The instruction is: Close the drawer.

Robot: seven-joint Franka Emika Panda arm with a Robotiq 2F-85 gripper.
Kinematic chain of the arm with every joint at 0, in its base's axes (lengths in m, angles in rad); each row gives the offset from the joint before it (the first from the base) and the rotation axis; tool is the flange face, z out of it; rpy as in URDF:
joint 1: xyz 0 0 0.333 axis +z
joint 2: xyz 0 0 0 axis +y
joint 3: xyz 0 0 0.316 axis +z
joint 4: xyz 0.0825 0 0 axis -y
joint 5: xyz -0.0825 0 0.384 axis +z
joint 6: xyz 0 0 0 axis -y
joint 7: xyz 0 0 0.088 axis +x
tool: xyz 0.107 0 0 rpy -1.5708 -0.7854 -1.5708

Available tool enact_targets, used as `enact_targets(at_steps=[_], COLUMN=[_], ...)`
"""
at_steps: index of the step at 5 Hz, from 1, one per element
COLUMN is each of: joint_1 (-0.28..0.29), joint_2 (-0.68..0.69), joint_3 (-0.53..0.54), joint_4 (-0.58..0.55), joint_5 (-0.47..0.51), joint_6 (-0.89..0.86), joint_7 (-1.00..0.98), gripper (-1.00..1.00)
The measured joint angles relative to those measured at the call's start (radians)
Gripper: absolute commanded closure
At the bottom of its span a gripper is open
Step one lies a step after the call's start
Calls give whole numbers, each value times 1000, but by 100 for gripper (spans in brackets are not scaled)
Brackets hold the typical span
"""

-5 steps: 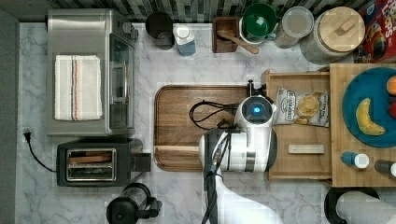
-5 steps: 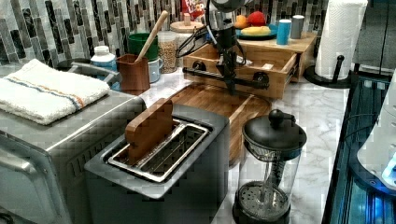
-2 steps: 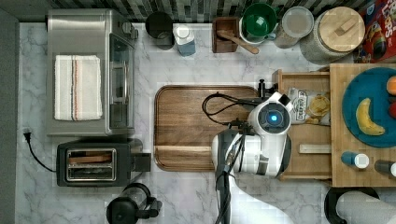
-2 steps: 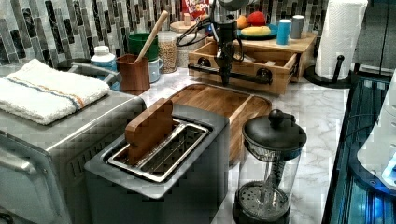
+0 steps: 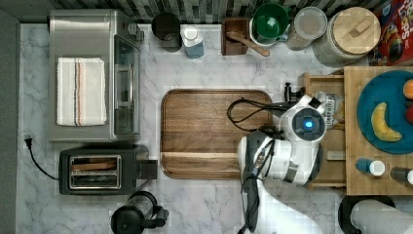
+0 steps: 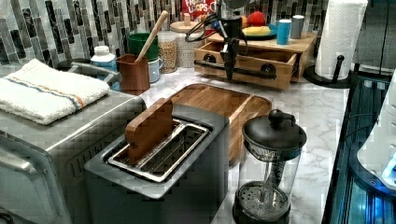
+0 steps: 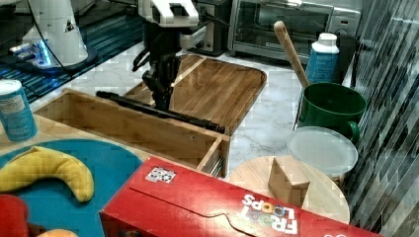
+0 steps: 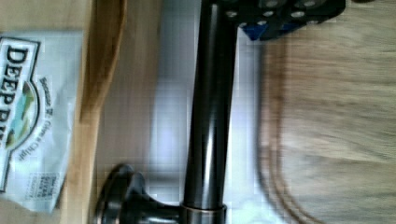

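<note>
- Light-wood drawer (image 7: pixel 148 129) part open, sticking out from under the slab with the blue plate (image 5: pixel 384 92), toward the brown board (image 5: pixel 209 131) on the marble worktop (image 5: pixel 204 63).
- Black bar handle (image 7: pixel 163 112) across drawer front; tool (image 7: pixel 162 91) down right at it, on the board side.
- Tool state: closed. Fingers bunched close at the bar in the right view, clamped or just resting against it not readable.
- Step in hand, by my read: push drawer front in toward the slab.
- To do well: press near mid-bar, push straight along the slide, stay level, no downward load on the bar. Off-centre push likely to rack the drawer and jam it.
- Stop when front sits flush; no overshoot into the slab.
- Inside drawer: chip bag (image 8: pixel 28 116), lying flat. Looks low enough to clear, not certain.
- Around: green cup (image 7: pixel 328 106), brown holder with wooden spoon (image 7: pixel 290 47), white-capped blue bottle (image 7: pixel 321 57), lidded jars, cereal box (image 7: pixel 237 207) on the right view's right side, off the push path.
- Toaster (image 6: pixel 163 158), coffee press (image 6: pixel 268 168), toaster oven (image 5: pixel 92 73) with towel well apart across the worktop.
- Arm cable (image 5: pixel 243 112) looped over the board; watch for snag on the handle end.
</note>
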Motion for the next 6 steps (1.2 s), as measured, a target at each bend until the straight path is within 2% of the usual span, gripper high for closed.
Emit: enact_targets(at_steps=[1, 2, 3, 6], joint_1=[-63, -138, -180, -143], joint_2=[58, 149, 204, 217], joint_3=[-9, -6, 13, -11], joint_4=[72, 178, 271, 301], joint_5=[4, 98, 107, 49], joint_6=[0, 0, -80, -118], joint_7=[-105, -245, -281, -197], gripper=[100, 100, 100, 100])
